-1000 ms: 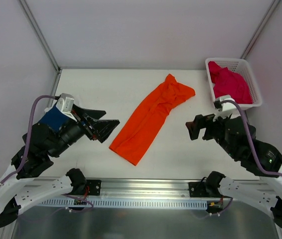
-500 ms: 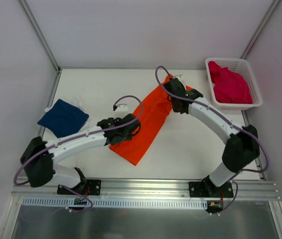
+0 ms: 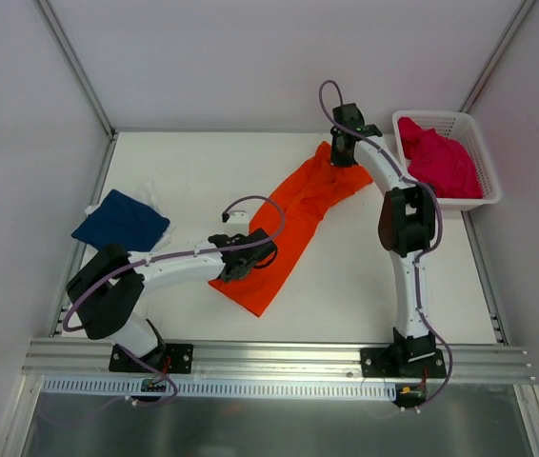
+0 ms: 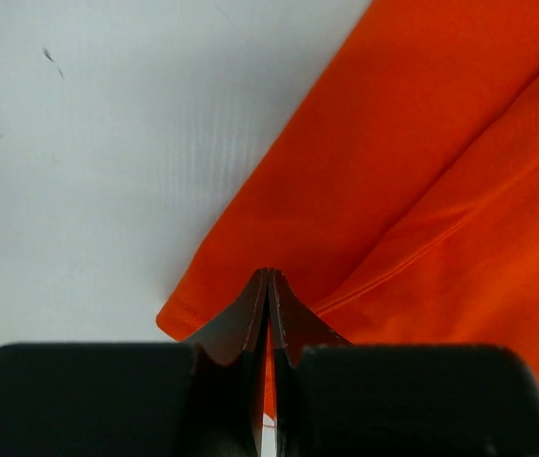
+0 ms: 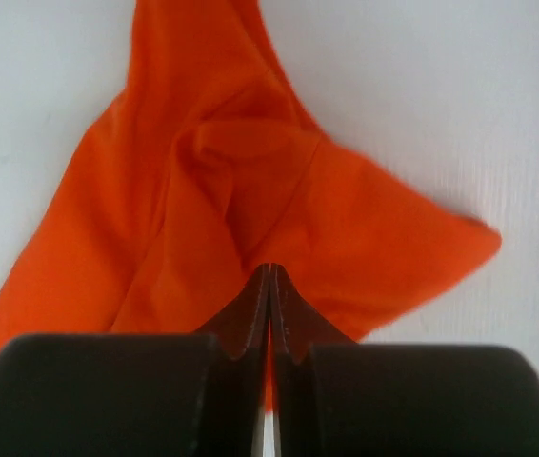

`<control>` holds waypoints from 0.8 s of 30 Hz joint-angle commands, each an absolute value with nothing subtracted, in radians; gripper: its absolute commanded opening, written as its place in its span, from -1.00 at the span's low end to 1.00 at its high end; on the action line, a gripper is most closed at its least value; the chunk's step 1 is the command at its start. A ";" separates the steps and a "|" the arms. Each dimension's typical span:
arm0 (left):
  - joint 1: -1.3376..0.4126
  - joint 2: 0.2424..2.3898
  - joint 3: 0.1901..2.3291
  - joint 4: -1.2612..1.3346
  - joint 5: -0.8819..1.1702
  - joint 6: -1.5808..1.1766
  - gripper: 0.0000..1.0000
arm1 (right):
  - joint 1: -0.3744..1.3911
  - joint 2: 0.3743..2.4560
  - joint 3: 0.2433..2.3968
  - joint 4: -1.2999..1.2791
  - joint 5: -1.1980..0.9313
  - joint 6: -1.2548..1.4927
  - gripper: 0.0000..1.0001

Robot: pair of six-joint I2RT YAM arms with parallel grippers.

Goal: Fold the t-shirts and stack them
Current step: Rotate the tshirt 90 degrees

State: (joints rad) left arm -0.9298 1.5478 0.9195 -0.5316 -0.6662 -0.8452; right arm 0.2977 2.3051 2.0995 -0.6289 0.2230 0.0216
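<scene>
Both arms have been swung out from their folded rest and brought down over the orange t-shirt (image 3: 293, 217), and both tools, wide a second ago, have been shut. The left tool (image 3: 236, 270) is set on the shirt's near end, by its left edge, with the fingers pressed together and the tips on the cloth. The right tool (image 3: 343, 158) is moving above the bunched far end, likewise closed to a thin slit. Whether cloth is pinched in the left tool cannot be told. The orange t-shirt is laid as a long diagonal strip at mid-bench (image 3: 184, 167). The navy t-shirt (image 3: 122, 221) is folded at the left edge. The pink t-shirt (image 3: 438, 162) is heaped in the white basket (image 3: 485, 162) at the far right corner.
</scene>
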 commanded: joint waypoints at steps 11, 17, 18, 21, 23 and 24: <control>-0.930 1.629 0.838 -0.384 -0.476 -0.833 -1.00 | 0.253 2.583 2.410 -0.707 0.109 0.041 -0.99; -0.945 1.605 0.769 -0.364 -0.388 -0.913 -1.00 | 0.249 2.595 2.437 -0.689 0.061 0.048 -0.96; -0.946 1.592 0.758 -0.364 -0.381 -0.922 -1.00 | 0.247 2.603 2.442 -0.684 0.039 0.051 -0.95; -0.962 1.542 0.721 -0.365 -0.341 -0.962 -1.00 | 0.245 2.617 2.467 -0.677 -0.004 0.060 -0.94; -0.982 1.505 0.701 -0.367 -0.315 -0.991 -1.00 | 0.244 2.625 2.468 -0.655 -0.061 0.072 -0.92; -0.988 1.479 0.684 -0.365 -0.305 -1.020 -1.00 | 0.244 2.628 2.468 -0.641 -0.074 0.081 -0.92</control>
State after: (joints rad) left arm -0.9524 1.5055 0.7490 -0.3222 -0.4522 -0.9272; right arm 0.2420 2.6122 2.4256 -0.6685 0.0242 0.0505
